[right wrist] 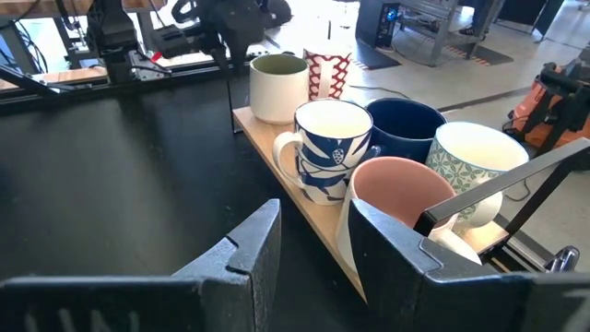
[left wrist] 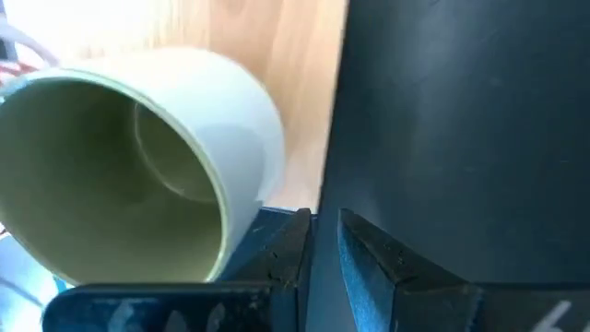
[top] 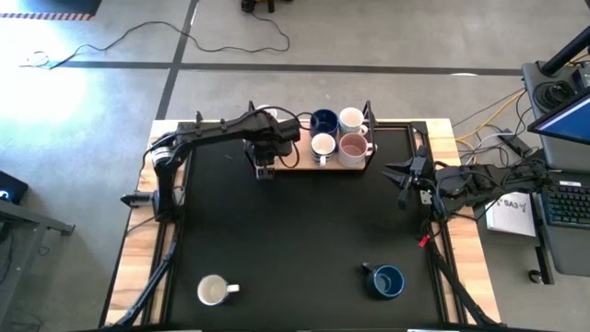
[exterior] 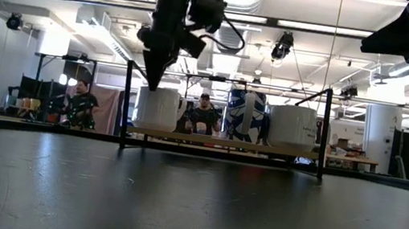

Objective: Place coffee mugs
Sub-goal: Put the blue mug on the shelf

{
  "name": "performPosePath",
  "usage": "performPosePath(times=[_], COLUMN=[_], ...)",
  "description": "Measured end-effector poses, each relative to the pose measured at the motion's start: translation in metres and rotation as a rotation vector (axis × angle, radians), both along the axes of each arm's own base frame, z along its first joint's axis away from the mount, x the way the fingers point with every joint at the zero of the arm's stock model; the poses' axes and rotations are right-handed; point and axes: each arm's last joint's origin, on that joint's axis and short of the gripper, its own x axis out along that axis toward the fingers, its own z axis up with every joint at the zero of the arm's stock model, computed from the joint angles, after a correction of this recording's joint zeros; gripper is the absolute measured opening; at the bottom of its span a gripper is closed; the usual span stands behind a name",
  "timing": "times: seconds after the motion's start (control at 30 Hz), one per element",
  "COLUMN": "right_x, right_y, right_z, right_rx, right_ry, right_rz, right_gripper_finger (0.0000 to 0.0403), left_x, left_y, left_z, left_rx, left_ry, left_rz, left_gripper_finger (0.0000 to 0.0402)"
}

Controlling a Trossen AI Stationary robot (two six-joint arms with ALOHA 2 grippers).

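A wooden board [top: 297, 164] at the table's far middle carries several coffee mugs standing on their bases: dark blue [top: 323, 120], white [top: 351, 119], white [top: 323, 145], pink [top: 354, 146], and a red-print one [right wrist: 327, 72]. A cream mug [right wrist: 279, 88] stands at the board's left end. My left gripper [exterior: 152, 84] points down, slightly open, level with that cream mug's rim [left wrist: 138, 157] and close beside it. My right gripper [right wrist: 313, 240] waits open at the table's right edge [top: 403, 177]. Two loose mugs stand near the front edge, white [top: 214, 290] and dark blue [top: 385, 281]. My left gripper comes from above with its fingertips [left wrist: 288, 242] right beside the cream mug's outer wall [left wrist: 253, 198], at rim height. I cannot tell whether they touch it. Nothing shows between the fingers. The mug stands upright on the board.
Black upright posts [exterior: 126, 103] [exterior: 324, 132] stand at the table's far side around the board. The black mat [top: 295, 240] between the board and the two front mugs is open room. Cables and a laptop lie off the table's right side [top: 553, 184].
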Motion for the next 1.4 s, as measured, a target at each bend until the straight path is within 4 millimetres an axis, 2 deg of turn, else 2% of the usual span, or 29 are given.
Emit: performPosePath(times=[0.13, 0.33, 0.5, 0.67, 0.87, 1.07, 1.4], right_x=[0.000, 0.000, 0.000, 0.000, 0.000, 0.000, 0.000], right_y=[0.000, 0.000, 0.000, 0.000, 0.000, 0.000, 0.000], right_z=[0.000, 0.000, 0.000, 0.000, 0.000, 0.000, 0.000], right_rx=[0.000, 0.000, 0.000, 0.000, 0.000, 0.000, 0.000], right_ry=[0.000, 0.000, 0.000, 0.000, 0.000, 0.000, 0.000], right_rz=[0.000, 0.000, 0.000, 0.000, 0.000, 0.000, 0.000], right_gripper_finger=[0.0121, 0.0121, 0.0121, 0.0121, 0.0121, 0.0121, 0.0121], left_x=[0.003, 0.011, 0.019, 0.020, 0.008, -0.012, -0.042], left_y=[-0.011, -0.039, -0.077, -0.127, -0.197, -0.256, -0.318], left_z=[0.011, 0.018, 0.018, 0.019, 0.020, 0.020, 0.020], left_rx=[-0.010, -0.153, -0.175, -0.186, -0.162, -0.146, -0.186], left_ry=[-0.041, -0.129, -0.129, -0.103, -0.051, -0.027, -0.011], left_rz=[-0.020, -0.018, -0.052, -0.041, -0.039, 0.031, 0.273], left_gripper_finger=[0.0040, 0.0040, 0.0041, 0.0041, 0.0043, 0.0071, 0.0110])
